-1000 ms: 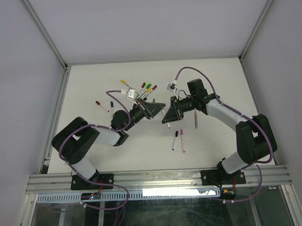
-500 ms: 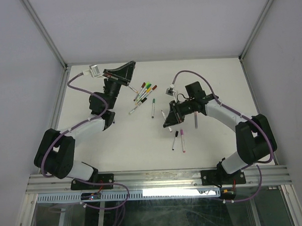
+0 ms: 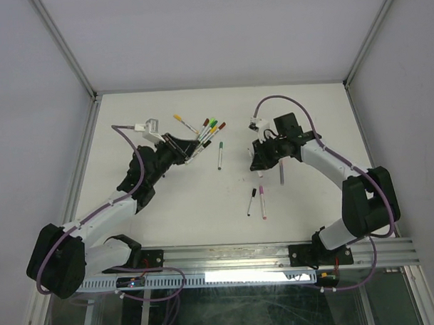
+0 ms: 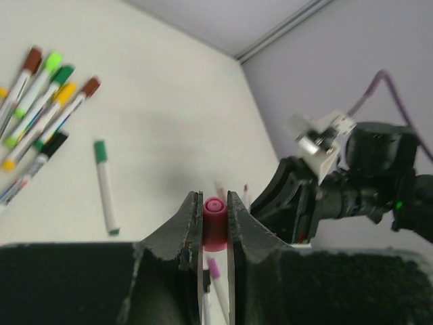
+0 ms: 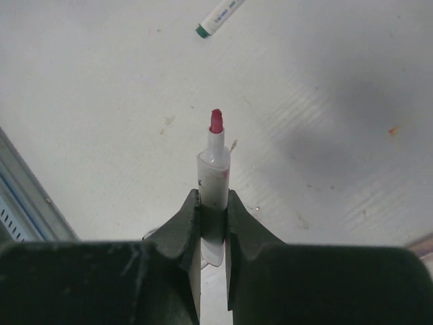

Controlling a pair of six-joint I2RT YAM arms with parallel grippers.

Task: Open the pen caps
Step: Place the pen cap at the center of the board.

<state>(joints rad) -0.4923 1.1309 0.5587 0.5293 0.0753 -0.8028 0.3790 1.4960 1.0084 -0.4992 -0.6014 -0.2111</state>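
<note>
**A:** What do I have on the worktop point(image 3: 308, 109)?

**B:** No tray or box that I can see; your pens lie loose. The fan of capped pens point(image 3: 207, 131) lies just beyond your left pincer point(image 4: 215, 203), barrels slanting, caps towards the far right. Your left arm is clearly the nearer one to them.

**A:** And between the arms?

**B:** One green-capped pen point(image 3: 219, 154), long axis running near to far, cap at the far end, apart from both pincers.

**A:** What are the pincers holding?

**B:** Your right pincer point(image 5: 212, 200) is clamped almost closed on the open pen point(image 5: 214, 177), its red tip point(image 5: 216, 120) bare and pointing forward, clear of the fingers. Your left pincer is pinched nearly closed on the crimson cap point(image 4: 215, 227), which is well apart from that pen. I judge this cap is off, and you must set both down before the next.
</note>
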